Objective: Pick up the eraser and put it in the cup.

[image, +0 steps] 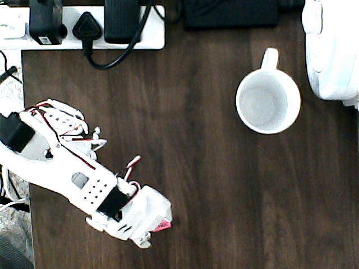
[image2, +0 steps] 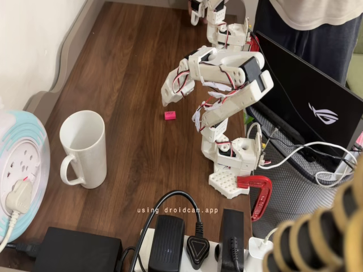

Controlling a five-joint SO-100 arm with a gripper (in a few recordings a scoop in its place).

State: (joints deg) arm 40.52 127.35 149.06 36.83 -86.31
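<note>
One eraser (image2: pixel 169 115) lay flat on the dark wooden desk (image: pixel 213 185), a tiny pink-red block; in the fixed view its long axis ran roughly across the picture, while in the overhead view only a pink corner (image: pixel 163 226) showed past the arm's white housing, near the lower edge of the picture. The hand (image2: pixel 168 95) hung just above and slightly left of it in the fixed view, fingers pointing down toward the desk, not touching the block; whether those fingers were apart or together could not be told, since they overlapped from that angle and were covered by the wrist from above. One white arm (image: pixel 84 174) reached from the desk's left edge in the overhead view, its base held by a red clamp (image2: pixel 258 195). One cup (image: pixel 268 101) stood upright and well apart from the eraser, mouth up, its single loop handle pointing toward the top of the overhead picture. Bare wood lay open between eraser and cup. Around the desk's edges sat a white power strip (image: pixel 84 25) with black plugs, a black adapter (image: pixel 230 12), and a large round white appliance (image: pixel 334 47) just beside the cup. A person (image2: pixel 312 22) stood behind an open laptop (image2: pixel 317 102).
</note>
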